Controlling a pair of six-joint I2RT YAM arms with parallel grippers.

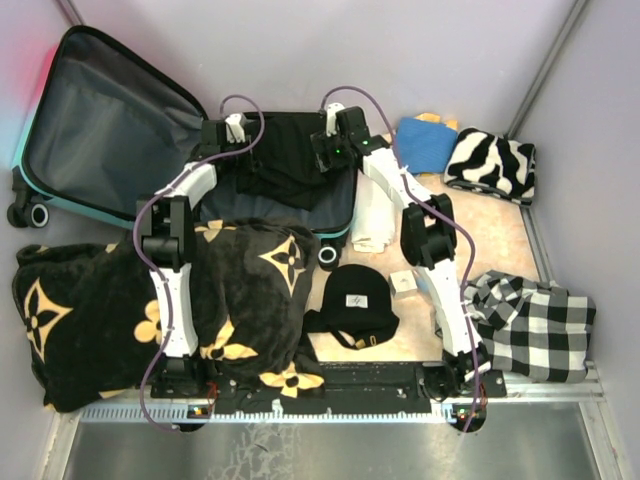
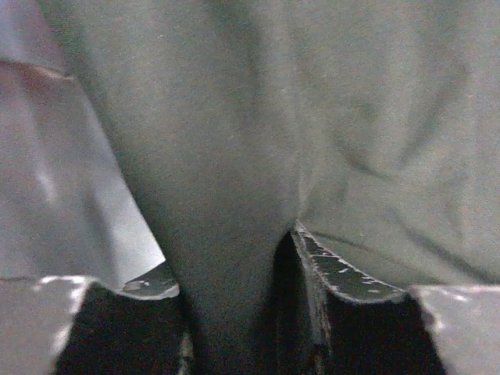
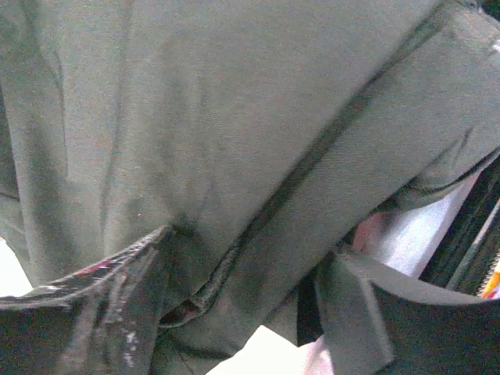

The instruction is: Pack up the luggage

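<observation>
**Two robot arms settle a dark garment into an open suitcase**

The luggage (image 1: pixel 100 120) lies open on the worktop (image 1: pixel 500 240), with its lid at ten o'clock and its base at twelve. A dark garment (image 1: pixel 280 160) lies in the base, and both arms reach over it. The left end effector (image 2: pixel 234 266) has a fold of the cloth between half-parted jaws; I cannot tell whether it grips. The right end effector (image 3: pixel 242 289) is released, its jaws wide above the cloth. To do this step well, both should probably let go fully and lift straight up so no fabric snags. Any edge hanging over the rim can then be pressed inward. A flowered blanket (image 1: pixel 240 290) lies at eight o'clock and a black cap (image 1: pixel 355 300) at five.
</observation>
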